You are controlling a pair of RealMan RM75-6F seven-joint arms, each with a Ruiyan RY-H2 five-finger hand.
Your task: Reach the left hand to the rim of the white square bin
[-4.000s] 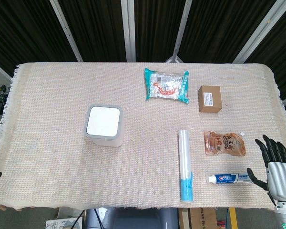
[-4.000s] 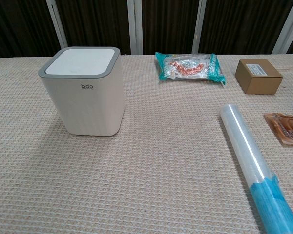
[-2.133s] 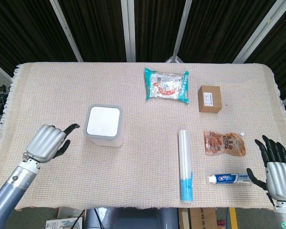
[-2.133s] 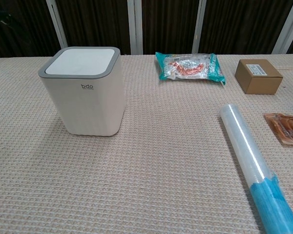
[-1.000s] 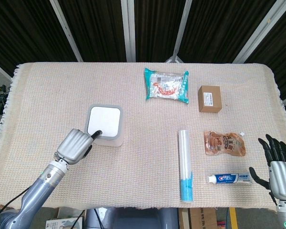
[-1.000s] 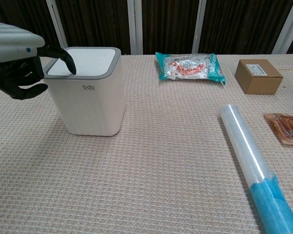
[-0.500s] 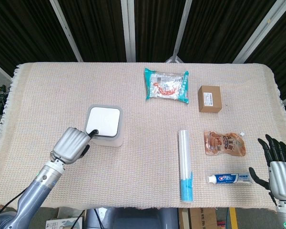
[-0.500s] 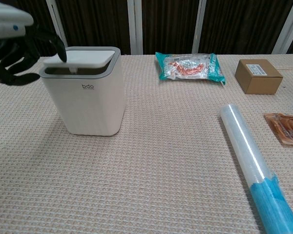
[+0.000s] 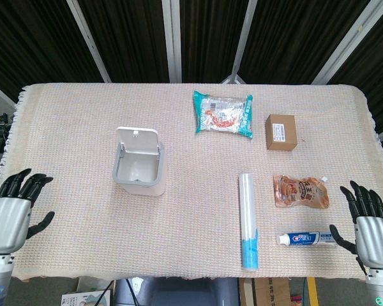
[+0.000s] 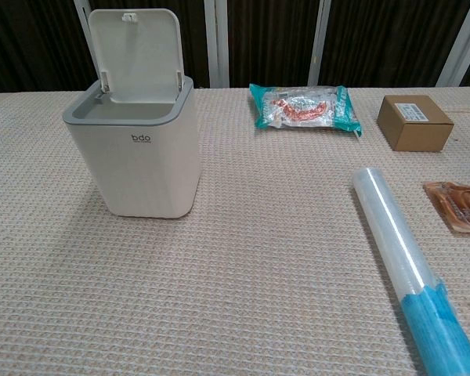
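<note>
The lid now stands up off the white bin [image 9: 138, 164] at the tabletop's [image 9: 76, 127] left-centre — my left hand [image 9: 6, 213] has pulled back to the near edge, fingers spread and empty, so the rim reach looks done.

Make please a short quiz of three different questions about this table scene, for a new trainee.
1. True or false: the lid of the white square bin stands open.
2. Which item lies nearest the right hand? A) brown box B) toothpaste tube C) green snack bag
3. Fill in: the left hand is ____ the bin, fingers spread.

Key
1. True; the lid is upright.
2. B, the toothpaste tube.
3. Apart from; it touches nothing, near the table's left front corner.
</note>
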